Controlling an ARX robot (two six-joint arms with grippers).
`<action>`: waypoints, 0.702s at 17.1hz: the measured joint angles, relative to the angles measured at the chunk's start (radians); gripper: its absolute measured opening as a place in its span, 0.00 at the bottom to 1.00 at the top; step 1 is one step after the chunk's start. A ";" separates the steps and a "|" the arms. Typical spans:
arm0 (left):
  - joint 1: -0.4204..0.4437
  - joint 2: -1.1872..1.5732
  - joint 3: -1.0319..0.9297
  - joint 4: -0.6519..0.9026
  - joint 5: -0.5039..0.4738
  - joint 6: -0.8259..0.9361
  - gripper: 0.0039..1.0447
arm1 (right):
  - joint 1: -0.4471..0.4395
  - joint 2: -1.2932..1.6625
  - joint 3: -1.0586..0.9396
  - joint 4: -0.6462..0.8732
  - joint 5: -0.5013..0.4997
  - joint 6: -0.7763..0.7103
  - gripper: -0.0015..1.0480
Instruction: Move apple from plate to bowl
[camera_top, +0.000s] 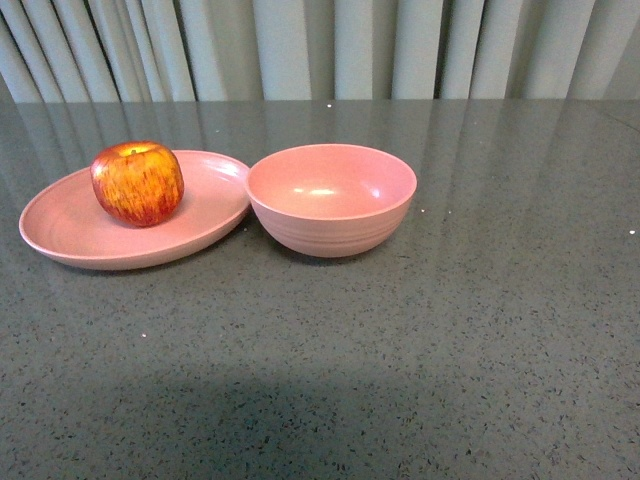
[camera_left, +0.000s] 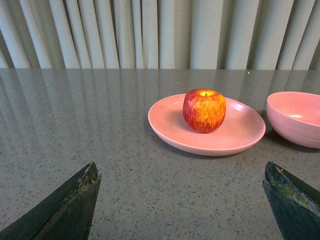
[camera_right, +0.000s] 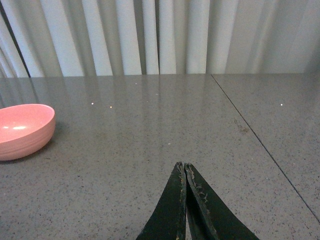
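Observation:
A red apple (camera_top: 137, 183) streaked with yellow stands upright on the shallow pink plate (camera_top: 70, 235) at the left of the front view. Touching the plate's right rim is the deep pink bowl (camera_top: 331, 199), which holds nothing. Neither arm shows in the front view. In the left wrist view the apple (camera_left: 204, 110) sits on the plate (camera_left: 170, 130) well ahead of my left gripper (camera_left: 181, 172), whose jaws stand wide open over bare table. The bowl (camera_left: 297, 118) is at that view's edge. My right gripper (camera_right: 184, 165) is shut on nothing, with the bowl (camera_right: 22, 131) far off to one side.
A dark grey speckled table (camera_top: 450, 340) carries everything. Pale pleated curtains (camera_top: 320, 45) hang behind its far edge. A thin seam (camera_right: 260, 142) runs across the tabletop in the right wrist view.

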 joint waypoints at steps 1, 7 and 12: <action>0.000 0.000 0.000 0.000 0.000 0.000 0.94 | 0.000 -0.007 -0.012 0.001 0.000 0.000 0.02; 0.000 0.000 0.000 0.000 0.000 0.000 0.94 | 0.000 -0.045 -0.062 0.013 0.000 0.000 0.02; 0.000 0.000 0.000 0.000 0.001 0.000 0.94 | 0.000 -0.086 -0.105 0.014 0.000 -0.001 0.02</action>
